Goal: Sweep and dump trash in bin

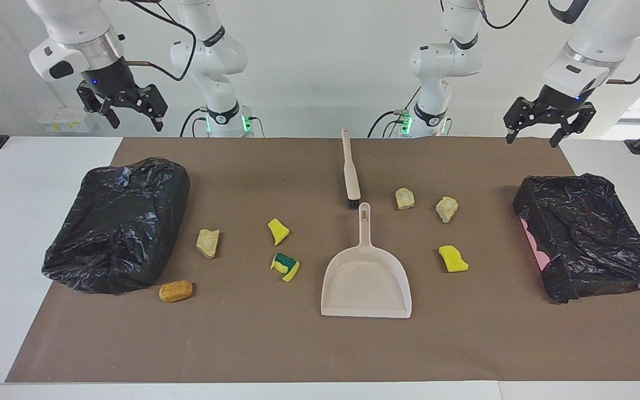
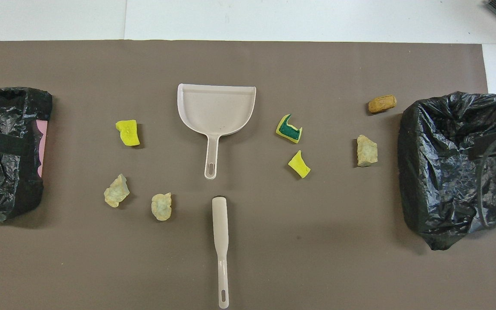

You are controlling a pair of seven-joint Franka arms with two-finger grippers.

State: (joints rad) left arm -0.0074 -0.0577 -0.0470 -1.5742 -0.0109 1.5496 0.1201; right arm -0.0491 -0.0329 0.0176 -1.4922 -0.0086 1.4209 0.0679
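Several trash chunks lie on the brown mat. An orange-brown one (image 1: 175, 291), a beige one (image 1: 208, 243), a yellow one (image 1: 278, 230) and a yellow-green one (image 1: 285, 266) lie toward the right arm's end. Two beige chunks (image 1: 404, 198) (image 1: 446, 209) and a yellow one (image 1: 453, 259) lie toward the left arm's end. A beige dustpan (image 1: 365, 283) lies mid-mat, and the brush (image 1: 350, 172) lies nearer the robots, its bristles by the pan's handle. A bin (image 1: 114, 222) lined with a black bag sits at the right arm's end. Both the right gripper (image 1: 134, 119) and the left gripper (image 1: 542, 130) hang open and empty above the table's two ends.
A second black-bagged bin (image 1: 586, 239) with pink showing at its side stands at the left arm's end. The brown mat (image 2: 248, 275) covers most of the white table. Black stands sit at both table corners near the robots.
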